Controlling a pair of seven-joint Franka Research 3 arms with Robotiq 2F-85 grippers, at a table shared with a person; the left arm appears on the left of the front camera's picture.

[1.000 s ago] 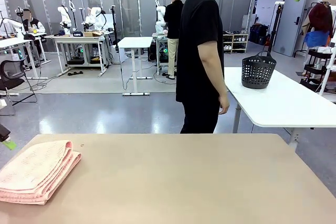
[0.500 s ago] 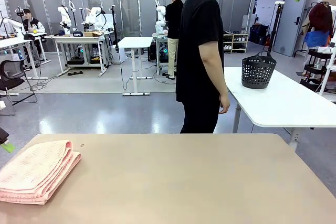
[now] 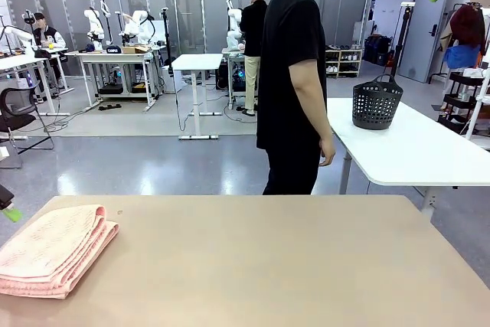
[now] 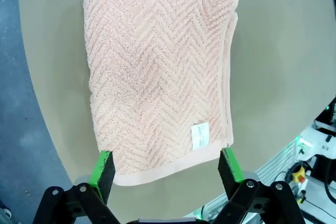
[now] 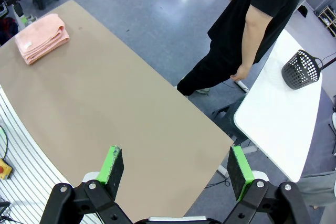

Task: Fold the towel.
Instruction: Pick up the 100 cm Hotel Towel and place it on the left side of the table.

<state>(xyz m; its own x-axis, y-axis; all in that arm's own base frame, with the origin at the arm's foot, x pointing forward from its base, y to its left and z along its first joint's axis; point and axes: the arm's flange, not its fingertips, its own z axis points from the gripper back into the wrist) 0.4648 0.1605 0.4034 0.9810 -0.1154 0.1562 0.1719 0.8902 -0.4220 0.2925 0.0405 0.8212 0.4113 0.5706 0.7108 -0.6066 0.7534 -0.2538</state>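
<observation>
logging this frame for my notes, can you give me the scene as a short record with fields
towel: pale salmon-pink herringbone terry towel, folded in layers, flat on the tan table near its left edge
label: small white tag near the banded edge
left hand: open, above the towel, holding nothing
right hand: open, high over the table, holding nothing
person: black shirt, standing at the far side, arm down
basket: dark plastic basket on the white table beyond

Folded towel [image 5: 41, 38] on table [image 5: 121, 114] corner; right gripper [image 5: 176, 167] fingers [image 5: 112, 164] spread, empty.
</observation>
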